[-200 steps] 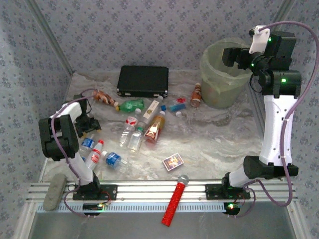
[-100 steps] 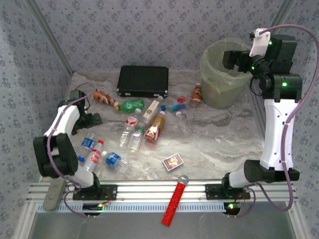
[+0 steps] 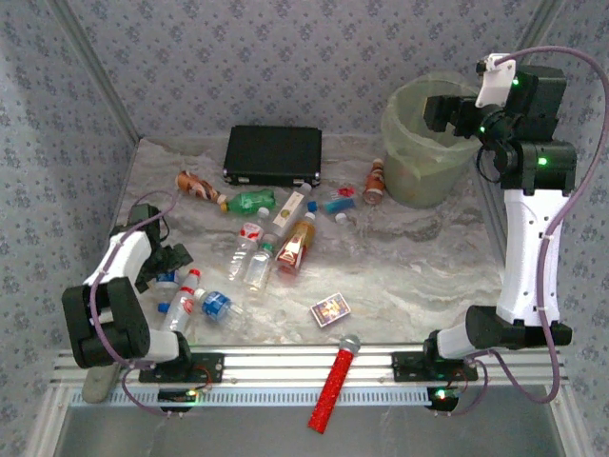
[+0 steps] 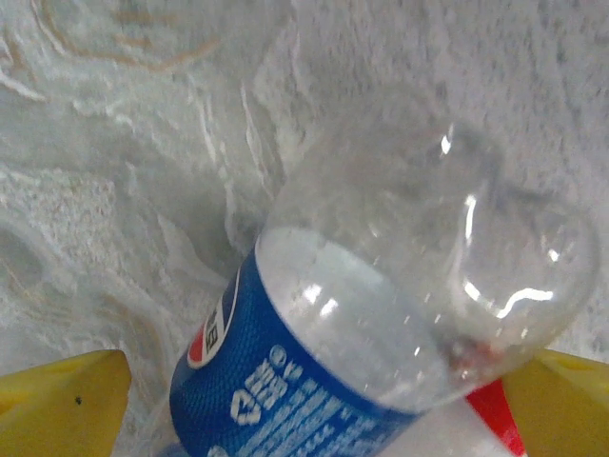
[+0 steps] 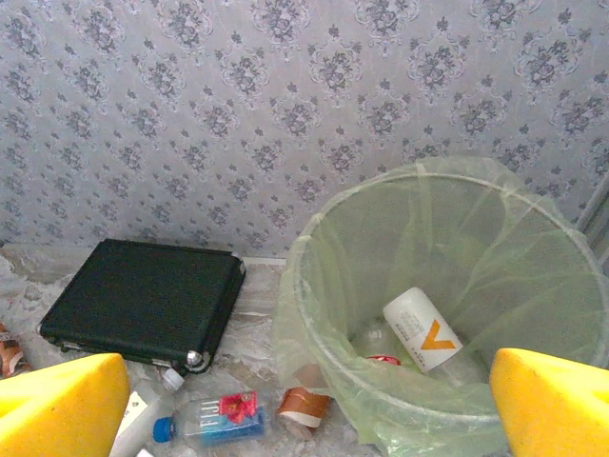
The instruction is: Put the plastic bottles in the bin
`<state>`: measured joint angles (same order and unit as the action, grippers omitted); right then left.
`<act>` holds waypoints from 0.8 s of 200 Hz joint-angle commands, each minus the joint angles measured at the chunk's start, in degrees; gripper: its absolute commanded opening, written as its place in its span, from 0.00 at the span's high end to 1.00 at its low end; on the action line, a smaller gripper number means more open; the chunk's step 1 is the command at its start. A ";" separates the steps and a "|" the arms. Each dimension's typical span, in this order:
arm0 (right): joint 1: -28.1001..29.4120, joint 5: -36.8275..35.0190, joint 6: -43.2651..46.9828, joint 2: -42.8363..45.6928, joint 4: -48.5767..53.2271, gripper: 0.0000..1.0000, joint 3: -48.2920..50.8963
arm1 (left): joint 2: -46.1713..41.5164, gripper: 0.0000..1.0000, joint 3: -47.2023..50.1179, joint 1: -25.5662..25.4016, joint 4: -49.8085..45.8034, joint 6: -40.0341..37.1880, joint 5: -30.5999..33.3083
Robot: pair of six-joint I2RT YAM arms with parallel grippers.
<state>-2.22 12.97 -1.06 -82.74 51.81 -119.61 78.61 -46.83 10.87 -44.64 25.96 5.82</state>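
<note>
Left jaws wide open, yellow pads (image 4: 57,405) on either side of a clear bottle with blue label (image 4: 381,314). The left pad is clear of it; cannot tell whether the right one touches. The bottle lies on its side on the worktop (image 4: 143,143). A red-labelled bottle (image 4: 490,411) peeks out beneath it at the lower edge. From the top camera, the left arm (image 3: 119,276) is bent low at the worktop's left side, jaws down among a few clear bottles (image 3: 195,303) with blue or red caps.

Right jaws wide open, gripping nothing, right pads (image 5: 62,409) far apart. They sit high beside the bin (image 5: 457,214) and face into it. The bin is bag-lined and stands at the far right corner. Inside it is a white bottle with orange mark (image 5: 419,328) plus clear ones, too hard to count. An orange-brown bottle (image 5: 303,405) lies at the bin's base, with a blue-capped bottle (image 5: 214,419) just beside it. The black case (image 5: 143,300) is left of the bin, near the back wall.

Mid-worktop is a loose spread of bottles: green bottle (image 3: 249,201), amber bottle (image 3: 300,243) and clear ones. The card box (image 3: 330,308) is nearer the front. The red microphone (image 3: 333,383) lies across the front rail.
</note>
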 commanded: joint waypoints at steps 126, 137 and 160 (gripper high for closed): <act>2.03 1.52 -1.10 2.79 0.52 0.01 2.69 | 8.90 0.45 -7.24 0.43 8.80 1.99 0.42; 2.35 2.52 -1.37 3.45 0.44 0.02 4.55 | 8.57 0.47 -8.17 0.37 8.66 2.16 -0.84; 3.29 6.83 -2.17 4.65 0.65 0.02 8.58 | 6.37 0.49 -9.78 0.05 7.75 3.14 -4.93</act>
<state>0.03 14.70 -1.37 -79.83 51.68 -114.45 87.42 -54.02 10.87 -35.88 28.16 5.43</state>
